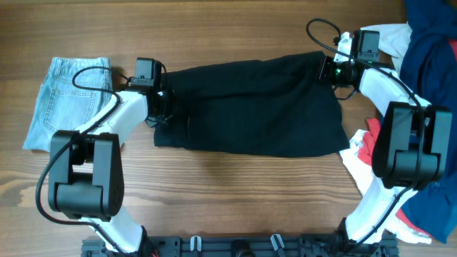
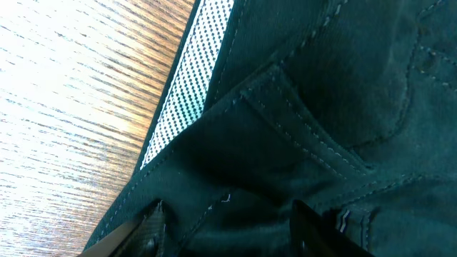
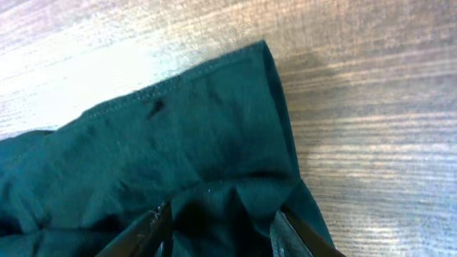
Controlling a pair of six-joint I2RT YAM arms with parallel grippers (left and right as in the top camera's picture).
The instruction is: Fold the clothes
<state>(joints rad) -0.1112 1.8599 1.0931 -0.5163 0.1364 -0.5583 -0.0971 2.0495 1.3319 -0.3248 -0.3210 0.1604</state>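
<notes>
One pair of black shorts lies spread across the middle of the tabletop; left tool straddles the waistband end, jaws partly shut on the cloth; right tool sits at the hem corner, fabric puckered between its jaws, grip unclear; both should probably pinch firmly, then lift together, keeping the edge taut.

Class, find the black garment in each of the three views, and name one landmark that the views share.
Overhead: the black garment lies spread across the middle of the table.
Left wrist: the garment, with stitched seams and a dotted lining, fills the right and bottom.
Right wrist: the garment's hemmed corner fills the lower left and centre.
Shared landmark: the wood-grain table, bare beside the cloth's edge in every view.
</notes>
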